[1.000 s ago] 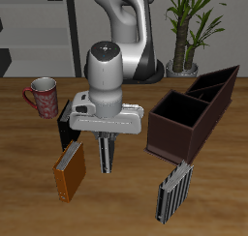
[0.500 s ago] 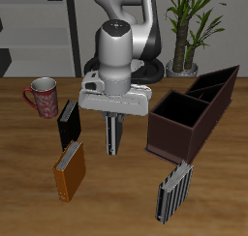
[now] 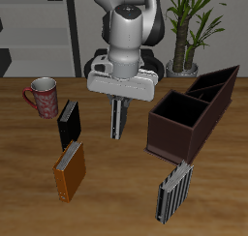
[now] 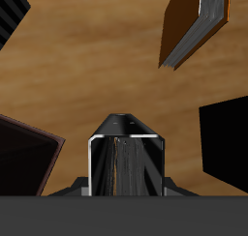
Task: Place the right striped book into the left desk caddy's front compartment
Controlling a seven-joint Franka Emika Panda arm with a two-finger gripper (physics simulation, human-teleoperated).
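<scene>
With the left desk caddy as landmark: beside it, one striped book is clamped upright in the gripper, lifted off the table. If swung low, the caddy wall could be struck.

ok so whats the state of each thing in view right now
end effector: shut on the striped book, lifted clear of the table
grey-and-black striped book in the grasp: upright, in the air
other striped book: standing near the table's front edge
orange book: standing, untouched
black book: standing, untouched
dark brown desk caddy: front compartment empty
red patterned mug: upright
</scene>
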